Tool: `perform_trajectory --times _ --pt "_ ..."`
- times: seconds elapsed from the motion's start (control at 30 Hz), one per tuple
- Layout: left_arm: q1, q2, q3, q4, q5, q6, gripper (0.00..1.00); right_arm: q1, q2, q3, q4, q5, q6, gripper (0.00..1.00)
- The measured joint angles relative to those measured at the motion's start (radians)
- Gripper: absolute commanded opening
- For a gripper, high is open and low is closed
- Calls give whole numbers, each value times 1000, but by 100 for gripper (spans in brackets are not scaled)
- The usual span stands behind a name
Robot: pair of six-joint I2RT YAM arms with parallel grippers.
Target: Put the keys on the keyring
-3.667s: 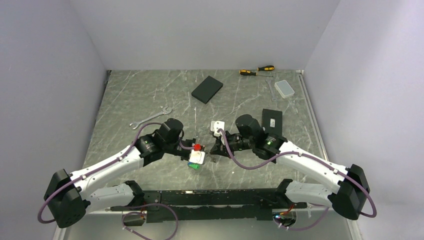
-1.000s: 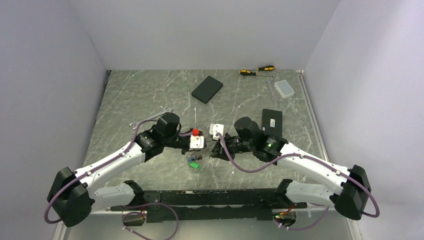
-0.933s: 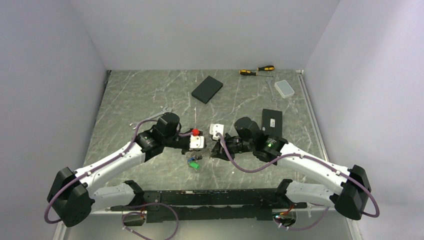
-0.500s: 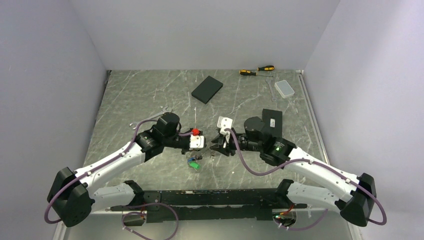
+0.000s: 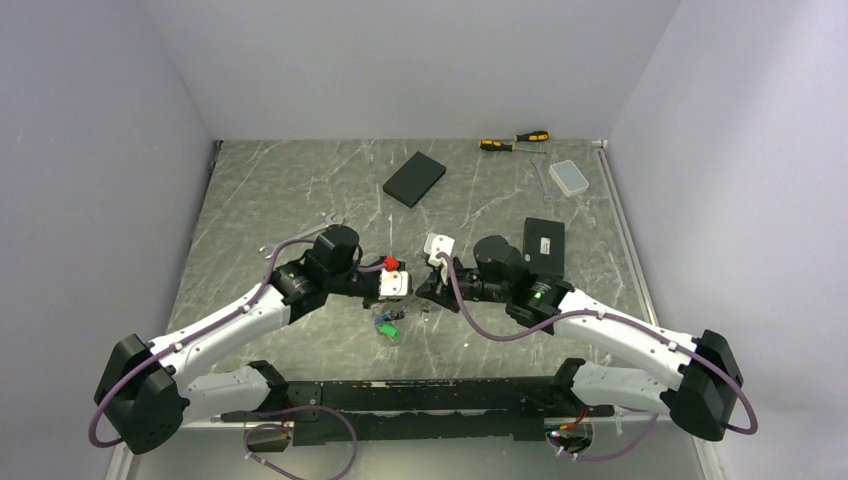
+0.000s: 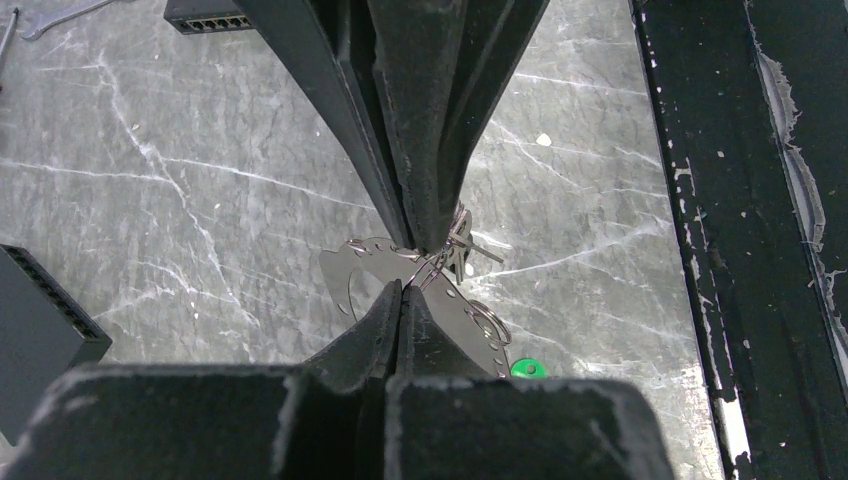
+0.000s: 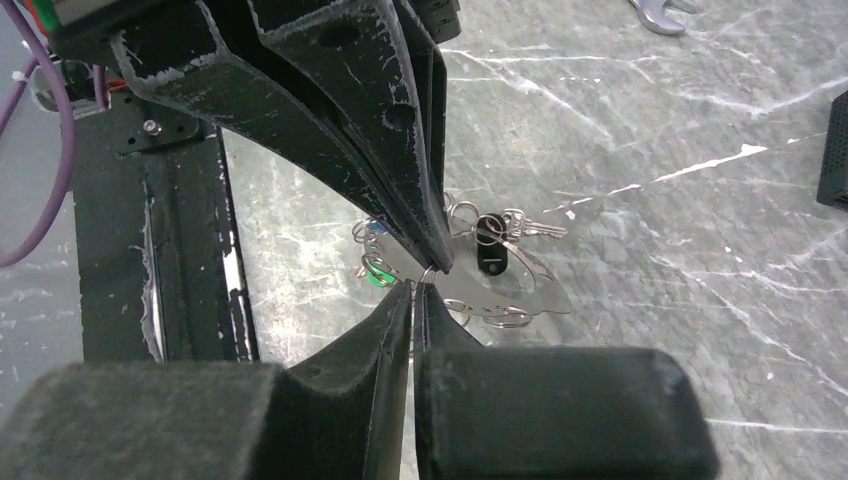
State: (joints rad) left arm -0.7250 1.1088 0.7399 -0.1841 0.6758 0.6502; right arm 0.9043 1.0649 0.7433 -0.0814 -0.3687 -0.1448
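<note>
1. Finds the keys [image 7: 490, 255] bunched over the marble table [image 5: 300, 190], green and black heads showing, directly below both tools.
2. Finds the keyring [image 7: 535, 290], a silver oval, held up at the fingertips above them.
3. Shows the left gripper [image 6: 412, 268] pressed fully together and the right gripper [image 7: 420, 282] all but together, tip to tip over the bunch.
4. Cannot tell whether both nip the wire.
5. Judges threading barely begun: no key confirmed on the loop, so nearly everything is left to do.
</note>
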Motion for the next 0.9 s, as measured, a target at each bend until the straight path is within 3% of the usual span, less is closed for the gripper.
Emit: perform_trajectory --times 0.9 --pt "0 0 0 0 -11 0 0 1 38 -11 -102 -62 15 11"
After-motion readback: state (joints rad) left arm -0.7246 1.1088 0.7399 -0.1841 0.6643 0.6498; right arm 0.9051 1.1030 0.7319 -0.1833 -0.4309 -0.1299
